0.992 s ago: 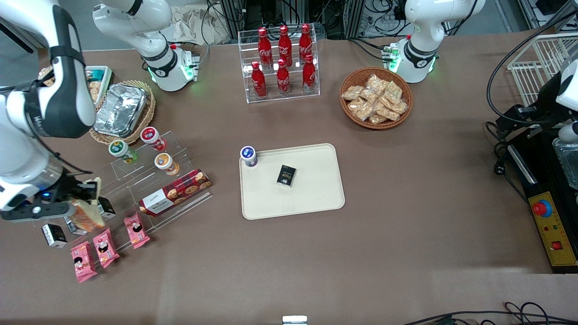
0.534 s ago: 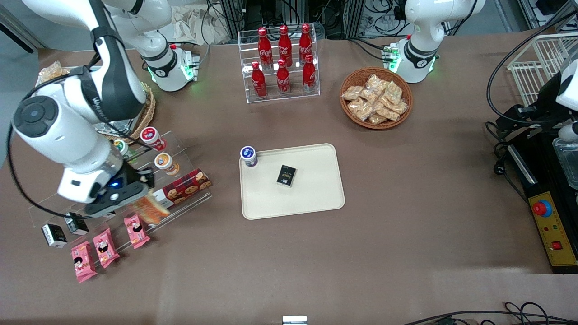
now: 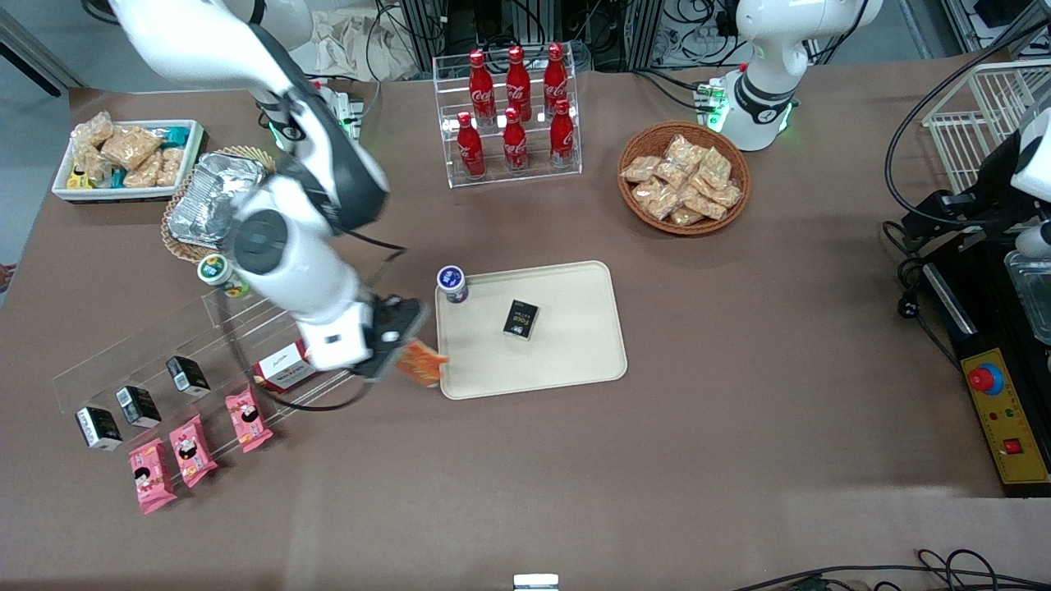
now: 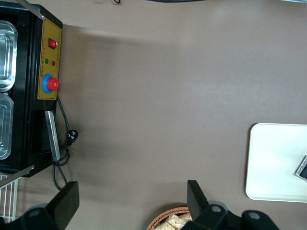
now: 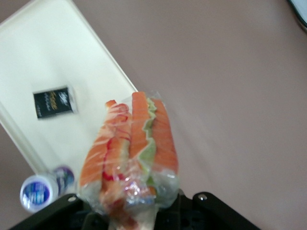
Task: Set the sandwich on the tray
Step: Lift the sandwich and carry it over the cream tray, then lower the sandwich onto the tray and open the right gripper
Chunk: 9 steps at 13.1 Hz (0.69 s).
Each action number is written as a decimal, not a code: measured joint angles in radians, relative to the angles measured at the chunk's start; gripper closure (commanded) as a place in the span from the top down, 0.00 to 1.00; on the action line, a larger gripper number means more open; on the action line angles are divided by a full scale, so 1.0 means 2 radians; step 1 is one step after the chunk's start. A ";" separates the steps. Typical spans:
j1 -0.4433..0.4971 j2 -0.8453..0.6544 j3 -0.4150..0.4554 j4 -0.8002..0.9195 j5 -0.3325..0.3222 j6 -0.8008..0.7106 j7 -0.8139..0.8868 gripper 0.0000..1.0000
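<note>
From the front, your gripper (image 3: 404, 343) is clamped on the sandwich (image 3: 421, 363), carrying it above the table right at the tray (image 3: 566, 365) rim, at the corner toward the working arm's end. The wedge hangs just below the gripper, overlapping that rim. A small black box (image 3: 520, 319) lies on the tray ahead of the gripper, and a blue-capped cup (image 3: 452, 284) stands at the corner beside it.

From the parked arm's wrist, you see only a slice of the tray (image 4: 273, 163); the gripper is out of sight.

From the right wrist, the sandwich (image 5: 132, 153) sits between the jaws, filling stripes facing out, the tray (image 5: 57, 62) edge directly beneath. Release here and it could land astride the rim and slide off; swing too low and you may clip the cup (image 5: 37, 192) or the box (image 5: 53, 101).
</note>
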 measured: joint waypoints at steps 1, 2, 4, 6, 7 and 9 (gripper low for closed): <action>0.003 0.021 0.014 0.002 0.000 0.032 -0.017 0.00; 0.007 0.040 0.023 0.004 0.000 0.062 -0.037 0.00; 0.022 0.076 0.027 0.008 0.000 0.117 -0.082 0.00; 0.035 0.110 0.028 0.011 0.000 0.164 -0.132 0.00; 0.041 0.124 0.028 0.016 -0.001 0.177 -0.149 0.00; 0.056 0.145 0.027 0.034 -0.015 0.184 -0.168 0.00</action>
